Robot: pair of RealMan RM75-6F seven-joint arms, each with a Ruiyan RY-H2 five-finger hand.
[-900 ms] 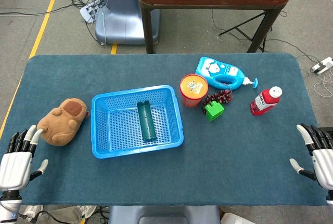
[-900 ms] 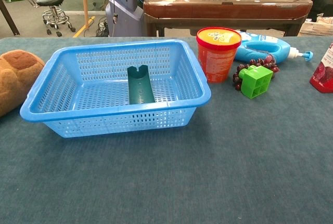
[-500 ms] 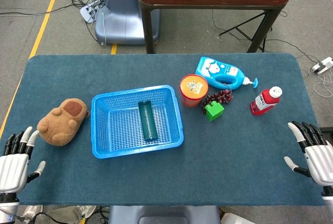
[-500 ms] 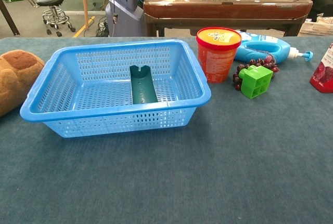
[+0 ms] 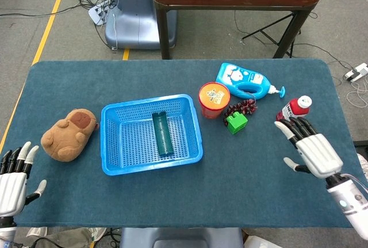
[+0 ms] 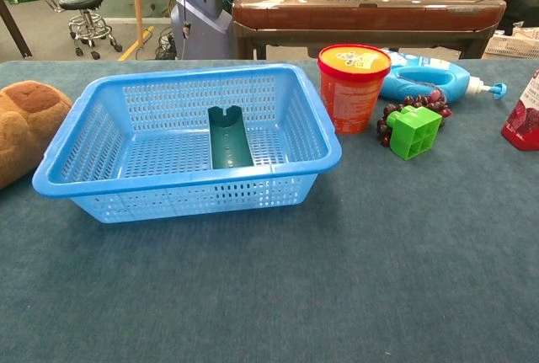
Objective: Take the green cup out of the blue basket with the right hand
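Head view — right hand (image 5: 313,150) hovers near the red bottle (image 5: 293,110), fingers apart; green cup (image 5: 162,133) lies in the blue basket (image 5: 113,166).

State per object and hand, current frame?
green cup: lying on its side in the basket
blue basket: upright on the table
right hand: fingers spread, holds nothing
left hand: fingers apart, holds nothing
red bottle: upright, capped
orange tub: upright, lidded
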